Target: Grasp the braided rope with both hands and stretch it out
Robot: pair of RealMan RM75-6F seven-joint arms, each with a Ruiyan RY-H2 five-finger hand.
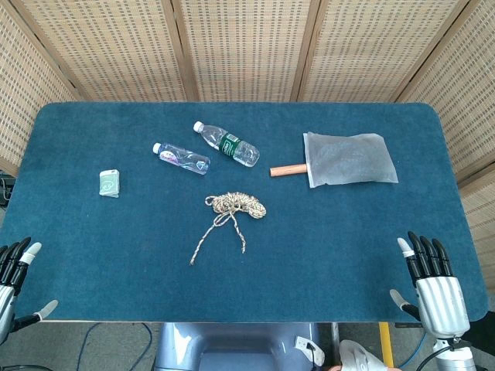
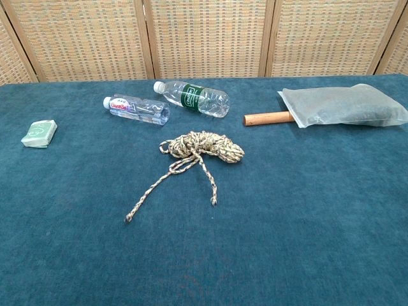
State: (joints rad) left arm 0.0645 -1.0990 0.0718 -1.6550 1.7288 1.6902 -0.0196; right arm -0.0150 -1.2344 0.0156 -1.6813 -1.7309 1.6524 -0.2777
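Note:
The braided rope (image 1: 235, 205) (image 2: 203, 146) lies bundled near the middle of the blue table, with two loose tails trailing toward the front edge. My left hand (image 1: 14, 277) is at the table's front left corner, fingers spread, holding nothing. At the front right edge my right hand (image 1: 431, 278) is also spread and empty. Both hands are far from the rope, and neither shows in the chest view.
Two clear water bottles (image 1: 180, 158) (image 1: 226, 144) lie behind the rope. A wooden stick (image 1: 288, 171) pokes out of a translucent bag (image 1: 349, 158) at the right. A small green packet (image 1: 110, 183) sits at the left. Woven screens stand behind the table (image 1: 348, 255).

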